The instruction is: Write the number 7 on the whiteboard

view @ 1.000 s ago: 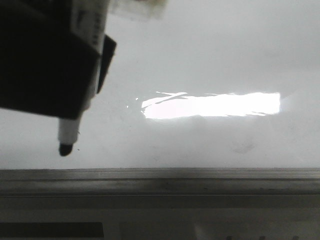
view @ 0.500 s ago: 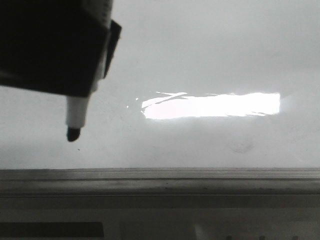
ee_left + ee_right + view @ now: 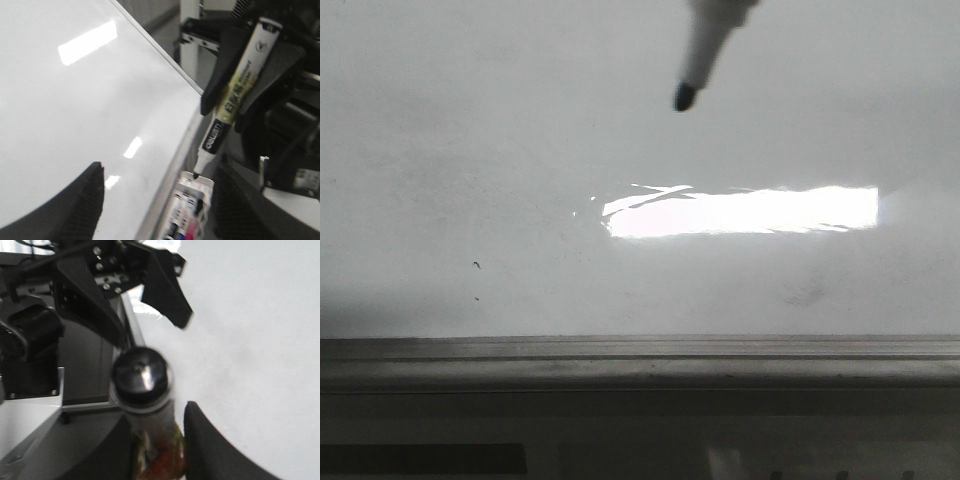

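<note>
The whiteboard point(image 3: 520, 150) fills the front view, glossy white with a bright glare. The number 7 is out of view; only two tiny black specks point(image 3: 477, 265) mark the board. A marker's black tip point(image 3: 683, 97) hangs at the top centre, well clear of the surface. My right gripper point(image 3: 157, 440) is shut on the marker point(image 3: 140, 375), whose capped rear end points at the wrist camera. From the left wrist, the right gripper point(image 3: 240, 95) holds the marker point(image 3: 227, 100) tip-down beside the whiteboard point(image 3: 75, 125). My left gripper point(image 3: 161, 172) stands open, nothing between its fingers.
A grey metal frame edge point(image 3: 640, 350) runs along the board's near side. A white box of several coloured markers point(image 3: 187, 215) sits just past the board's edge, under the left gripper. The left gripper's black fingers point(image 3: 165, 287) show in the right wrist view.
The right gripper and marker rose and swung from the left of the front view to the top centre; only the tip still shows. Specks lie where the tip was.
</note>
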Available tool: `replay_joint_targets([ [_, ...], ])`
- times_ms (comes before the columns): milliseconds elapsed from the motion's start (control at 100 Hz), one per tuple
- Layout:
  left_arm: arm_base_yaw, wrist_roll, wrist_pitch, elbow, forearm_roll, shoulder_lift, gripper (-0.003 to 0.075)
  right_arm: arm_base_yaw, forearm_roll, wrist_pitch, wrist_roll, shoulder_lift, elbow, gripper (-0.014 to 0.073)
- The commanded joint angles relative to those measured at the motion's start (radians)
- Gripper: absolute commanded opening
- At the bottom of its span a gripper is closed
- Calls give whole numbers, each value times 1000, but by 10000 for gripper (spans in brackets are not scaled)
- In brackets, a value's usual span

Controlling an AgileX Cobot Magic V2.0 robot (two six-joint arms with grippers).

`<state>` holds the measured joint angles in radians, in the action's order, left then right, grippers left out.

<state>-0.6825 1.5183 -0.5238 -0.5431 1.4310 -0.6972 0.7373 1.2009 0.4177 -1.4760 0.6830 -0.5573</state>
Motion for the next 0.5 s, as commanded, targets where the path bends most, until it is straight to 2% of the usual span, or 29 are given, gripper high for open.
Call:
replay_joint_targets([
  [0, -5, -31, 153, 9, 57, 108, 340, 3, -4, -166, -8, -64, 27, -40],
  [110, -5, -58, 311, 62, 62, 231, 221, 3, -58, -307, -8, -84, 43, -40],
  [260, -5, -61, 402, 124, 66, 315, -20, 3, -67, -363, -8, -61, 18, -41],
  [490, -5, -61, 401, 175, 66, 324, -20, 3, -67, -331, -8, -45, 9, -43],
])
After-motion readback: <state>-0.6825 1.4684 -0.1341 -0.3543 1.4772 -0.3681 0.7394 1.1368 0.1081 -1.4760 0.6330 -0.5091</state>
